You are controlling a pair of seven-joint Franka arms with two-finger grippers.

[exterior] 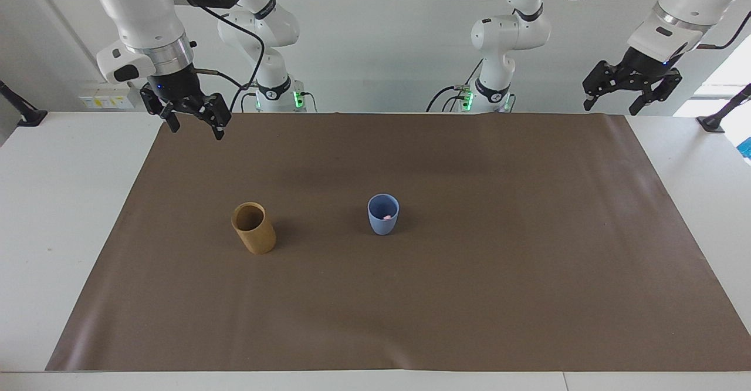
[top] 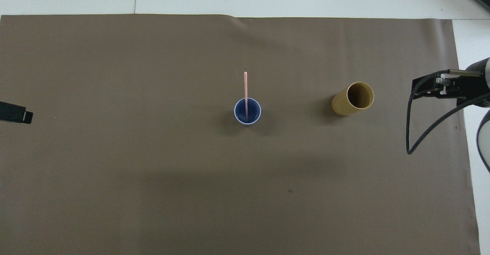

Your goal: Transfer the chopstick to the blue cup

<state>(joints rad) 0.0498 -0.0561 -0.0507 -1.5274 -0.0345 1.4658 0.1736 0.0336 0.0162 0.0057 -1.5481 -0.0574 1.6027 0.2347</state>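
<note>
The blue cup (exterior: 383, 213) stands upright near the middle of the brown mat (exterior: 469, 297), and the pink chopstick (top: 245, 94) stands in it, its tip leaning away from the robots. Beside the blue cup, toward the right arm's end, stands the tan cup (exterior: 253, 228), upright and well apart from it. The right gripper (exterior: 195, 125) hangs over the mat's right side, jaws wide and holding nothing. The left gripper (exterior: 610, 104) waits raised at its own end, jaws also wide and bare.
</note>
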